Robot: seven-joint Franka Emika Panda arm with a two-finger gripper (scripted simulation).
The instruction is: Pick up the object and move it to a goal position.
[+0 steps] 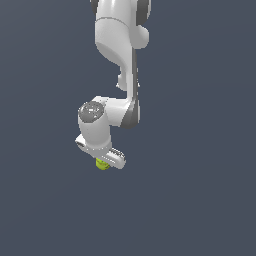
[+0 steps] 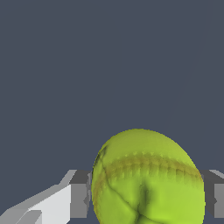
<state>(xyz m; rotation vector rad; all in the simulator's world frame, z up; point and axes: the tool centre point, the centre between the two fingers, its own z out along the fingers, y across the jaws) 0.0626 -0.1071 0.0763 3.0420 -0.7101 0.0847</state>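
Note:
The yellow-green ball (image 1: 102, 165) shows just under the white hand in the exterior view, mostly hidden by it. In the wrist view the ball (image 2: 148, 175) fills the space between the two grey fingers (image 2: 79, 199), which press against its two sides. It has a darker stitched band and faint cracks. My gripper (image 1: 103, 162) points down and is shut on the ball. I see no goal marker in either view.
The white arm (image 1: 120, 45) comes down from the top of the exterior view. The ground is a plain dark blue-grey surface (image 1: 200, 200) with nothing else on it.

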